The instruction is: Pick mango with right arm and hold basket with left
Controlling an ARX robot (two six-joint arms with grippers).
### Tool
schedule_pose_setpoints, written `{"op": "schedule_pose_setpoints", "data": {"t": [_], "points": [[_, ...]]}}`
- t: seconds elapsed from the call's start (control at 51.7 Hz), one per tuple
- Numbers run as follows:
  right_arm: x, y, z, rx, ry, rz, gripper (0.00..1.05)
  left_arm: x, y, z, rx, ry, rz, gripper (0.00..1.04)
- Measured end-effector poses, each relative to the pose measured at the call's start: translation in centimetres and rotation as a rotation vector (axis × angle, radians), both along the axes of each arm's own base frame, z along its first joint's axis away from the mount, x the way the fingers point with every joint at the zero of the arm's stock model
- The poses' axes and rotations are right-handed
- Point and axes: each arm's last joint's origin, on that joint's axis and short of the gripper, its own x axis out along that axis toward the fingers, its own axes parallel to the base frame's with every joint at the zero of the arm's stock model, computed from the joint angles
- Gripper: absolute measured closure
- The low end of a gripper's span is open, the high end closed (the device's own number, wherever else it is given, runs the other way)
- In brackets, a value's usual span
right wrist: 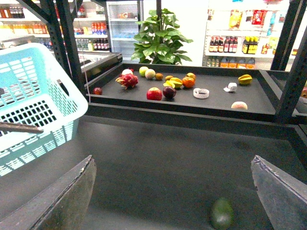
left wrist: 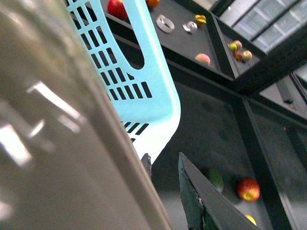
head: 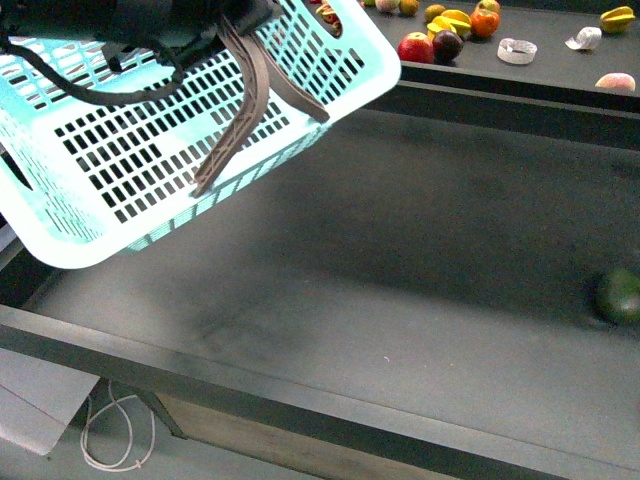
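Observation:
The turquoise basket (head: 130, 170) hangs tilted above the dark shelf at the left, its two grey-brown handles (head: 250, 100) dangling. My left gripper (head: 195, 25) is shut on its upper rim. In the left wrist view the basket (left wrist: 144, 72) rises beside that gripper (left wrist: 163, 179). My right gripper (right wrist: 172, 191) is open over the shelf with nothing between its fingers, and the basket (right wrist: 33, 96) is off to its side. A sliver of yellow fruit (left wrist: 250, 219), possibly the mango, shows beside a red apple (left wrist: 248, 189). It is partly hidden by my left gripper's finger.
A dark green round fruit (head: 620, 295) lies on the shelf at the right, just ahead of the right gripper (right wrist: 221, 213). The raised back tray (head: 560, 70) carries several fruits, among them a red apple (head: 415, 47) and a white ring (head: 517, 50). Shelf rails run across front and back.

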Motion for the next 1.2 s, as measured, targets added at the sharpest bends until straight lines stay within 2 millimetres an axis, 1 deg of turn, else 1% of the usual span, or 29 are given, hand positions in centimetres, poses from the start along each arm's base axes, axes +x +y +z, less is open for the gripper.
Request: {"op": "schedule_pose_setpoints", "data": {"t": [0.058, 0.155, 0.232, 0.348, 0.6, 0.793, 1.045, 1.2], "points": [[0.0, 0.0, 0.0, 0.0, 0.0, 0.0, 0.08, -1.5, -0.7, -0.4, 0.053, -0.014, -0.052, 0.87], [0.0, 0.0, 0.0, 0.0, 0.0, 0.0, 0.08, -2.9, -1.5, -0.9, 0.103, -0.041, -0.117, 0.87], [0.0, 0.0, 0.0, 0.0, 0.0, 0.0, 0.08, -3.7, -1.9, -1.0, 0.116, -0.065, -0.157, 0.87], [0.0, 0.0, 0.0, 0.0, 0.0, 0.0, 0.08, -4.6, -2.8, -0.7, 0.134, -0.116, -0.217, 0.87], [0.0, 0.0, 0.0, 0.0, 0.0, 0.0, 0.08, -5.5, -4.6, -0.5, 0.158, -0.17, -0.34, 0.87], [0.0, 0.0, 0.0, 0.0, 0.0, 0.0, 0.08, -6.1, -5.6, -0.5, 0.189, -0.197, -0.399, 0.87], [0.0, 0.0, 0.0, 0.0, 0.0, 0.0, 0.08, -5.8, -5.6, -1.7, 0.253, -0.195, -0.395, 0.87], [0.0, 0.0, 0.0, 0.0, 0.0, 0.0, 0.08, -5.3, -4.9, -2.5, 0.287, -0.188, -0.381, 0.87]]}}
